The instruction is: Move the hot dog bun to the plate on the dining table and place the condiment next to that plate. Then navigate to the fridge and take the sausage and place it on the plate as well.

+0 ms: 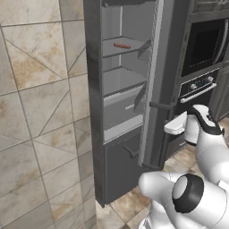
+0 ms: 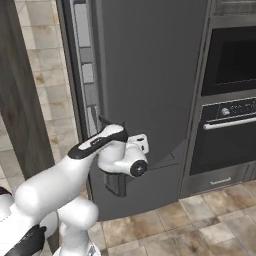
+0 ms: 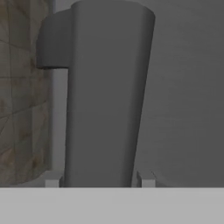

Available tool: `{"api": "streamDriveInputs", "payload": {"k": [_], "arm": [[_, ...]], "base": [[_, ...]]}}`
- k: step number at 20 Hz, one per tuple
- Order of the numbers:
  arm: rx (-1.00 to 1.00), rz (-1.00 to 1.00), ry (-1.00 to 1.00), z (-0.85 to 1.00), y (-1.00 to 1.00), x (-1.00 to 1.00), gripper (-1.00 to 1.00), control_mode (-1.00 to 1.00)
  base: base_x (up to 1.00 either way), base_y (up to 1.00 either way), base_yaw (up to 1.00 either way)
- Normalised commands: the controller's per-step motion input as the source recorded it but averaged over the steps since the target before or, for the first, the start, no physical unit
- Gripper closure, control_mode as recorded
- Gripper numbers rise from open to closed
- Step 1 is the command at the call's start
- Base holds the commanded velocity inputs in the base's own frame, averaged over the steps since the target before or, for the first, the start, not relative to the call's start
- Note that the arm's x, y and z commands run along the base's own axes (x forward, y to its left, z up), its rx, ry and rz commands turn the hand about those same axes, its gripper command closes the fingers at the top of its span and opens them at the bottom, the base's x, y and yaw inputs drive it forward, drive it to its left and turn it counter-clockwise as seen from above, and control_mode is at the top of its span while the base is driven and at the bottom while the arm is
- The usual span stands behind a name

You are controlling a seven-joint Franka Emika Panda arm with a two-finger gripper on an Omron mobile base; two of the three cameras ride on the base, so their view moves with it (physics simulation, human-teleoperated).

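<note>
The fridge (image 1: 94, 89) stands with its door (image 1: 157, 80) swung open, pale shelves showing inside. The thin reddish-brown sausage (image 1: 121, 45) lies on an upper shelf. My gripper (image 3: 99, 180) straddles the door's grey handle (image 3: 105, 96); a fingertip (image 3: 146, 180) stands on each side with a narrow gap to the handle, so the jaws are open and hold nothing. From the base views my hand (image 1: 175, 125) sits against the door's outer face (image 2: 150, 75). The hot dog bun, plate, condiment and dining table are out of view.
A black wall oven (image 1: 203, 49) with knobs and a bar handle stands right of the fridge (image 2: 232, 65). Tiled floor (image 1: 40, 112) spreads in front of the fridge. A dark wood panel (image 2: 15, 100) rises at the left of the right base view.
</note>
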Motion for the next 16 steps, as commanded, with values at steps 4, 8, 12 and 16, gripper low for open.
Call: {"api": "streamDriveInputs", "payload": {"k": [4, 8, 12, 16], "arm": [[0.0, -0.04, -0.04, 0.14, -0.11, -0.4, -1.0, -1.0], [-0.01, -0.09, -0.16, 0.55, -0.38, -0.75, -1.0, -1.0], [-0.06, -0.04, -0.17, 0.9, -0.3, -0.78, -1.0, -1.0], [-0.11, 0.0, -0.16, 1.0, -0.05, -0.64, -1.0, -1.0]], "base": [[0.0, 0.0, 0.0], [0.0, 0.0, 0.0], [0.0, 0.0, 0.0], [0.0, 0.0, 0.0]]}}
